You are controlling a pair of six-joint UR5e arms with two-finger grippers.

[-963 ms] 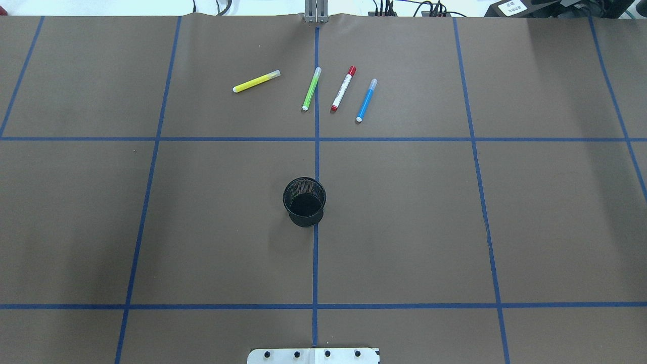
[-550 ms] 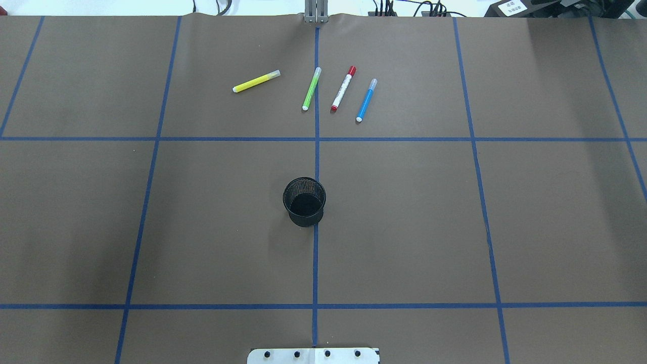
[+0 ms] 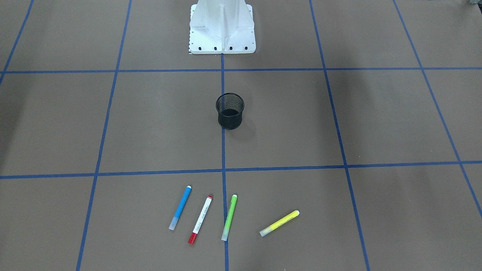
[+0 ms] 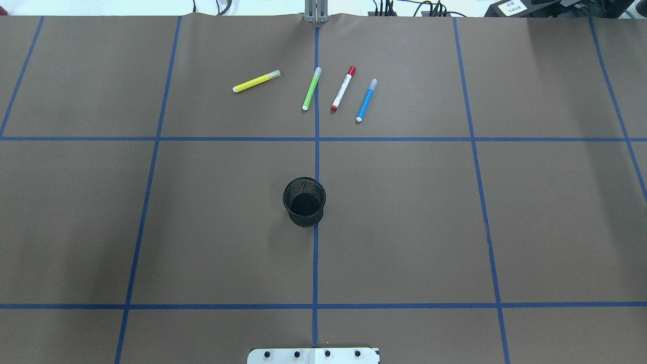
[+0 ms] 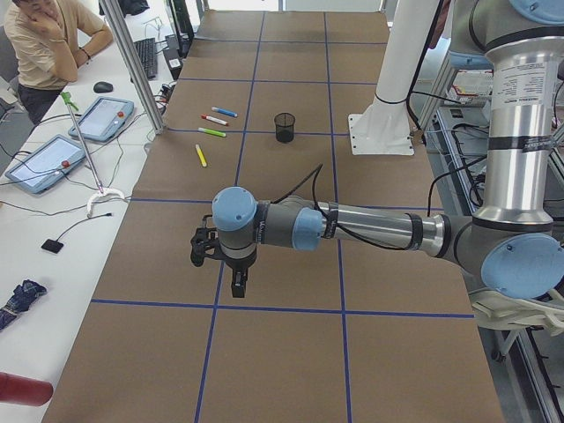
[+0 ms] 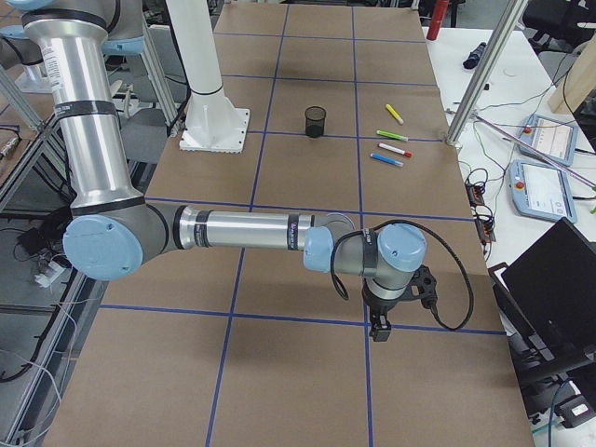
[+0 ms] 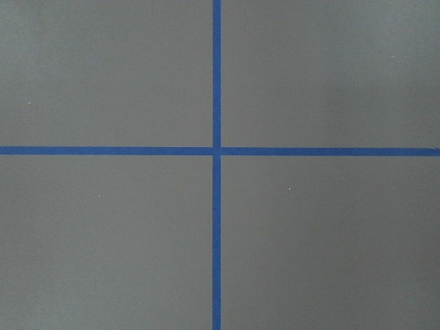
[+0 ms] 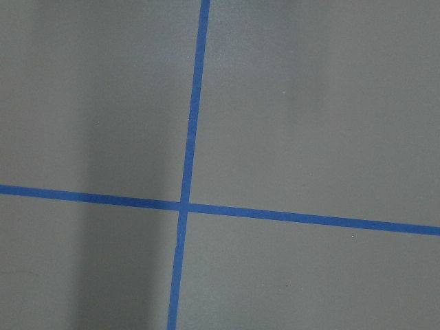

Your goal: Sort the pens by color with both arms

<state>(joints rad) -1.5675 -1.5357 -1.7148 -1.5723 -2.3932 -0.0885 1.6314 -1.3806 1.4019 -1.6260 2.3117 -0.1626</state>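
Brown paper table (image 4: 404, 227): nothing has changed against the overhead view a second ago. Yellow pen (image 4: 256, 81), green pen (image 4: 311, 89), red-capped white pen (image 4: 343, 89) and blue pen (image 4: 366, 100) lie flat in a loose row on the far side, none touching, same spots. Black mesh cup (image 4: 304, 201) stands upright on the centre tape line. Left gripper (image 5: 239, 286) and right gripper (image 6: 380, 326) hang over bare paper, well apart from the pens. Whether their fingers are parted or closed, I cannot tell.
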